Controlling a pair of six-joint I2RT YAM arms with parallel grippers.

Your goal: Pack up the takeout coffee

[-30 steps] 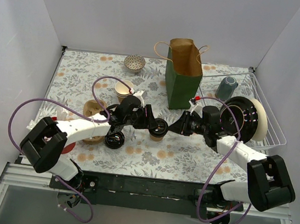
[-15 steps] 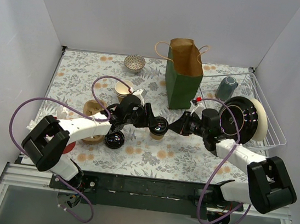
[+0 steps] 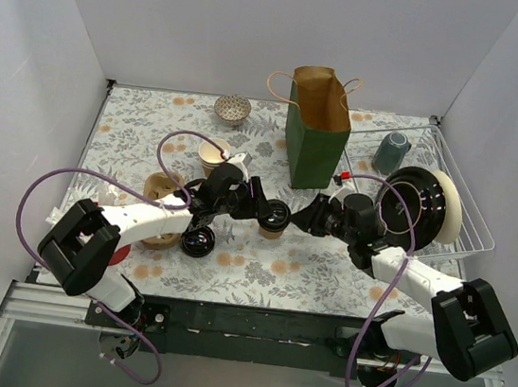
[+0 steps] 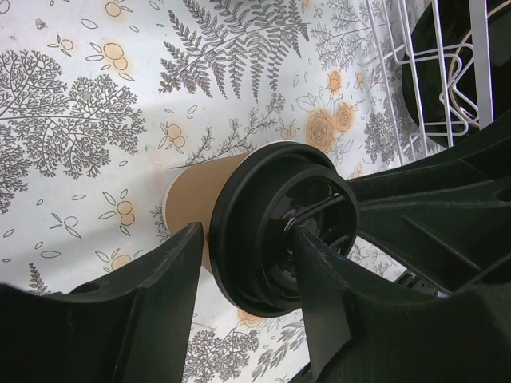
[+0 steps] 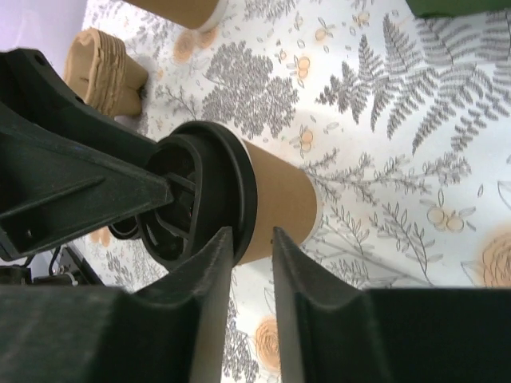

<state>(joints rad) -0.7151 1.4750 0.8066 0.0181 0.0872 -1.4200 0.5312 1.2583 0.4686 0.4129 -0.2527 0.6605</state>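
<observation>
Top external, takeout coffee (image 3: 274,220) half hidden, fingers (image 3: 258,212) crowding

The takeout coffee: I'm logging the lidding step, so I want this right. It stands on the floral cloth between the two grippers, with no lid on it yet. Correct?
Not quite. The takeout coffee does stand on the floral cloth between the left gripper and the right gripper, but it already wears its black lid, as both wrist views show.

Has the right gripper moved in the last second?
Yes. The right gripper has crept toward the front edge of the table, staying beside the takeout coffee.
</observation>
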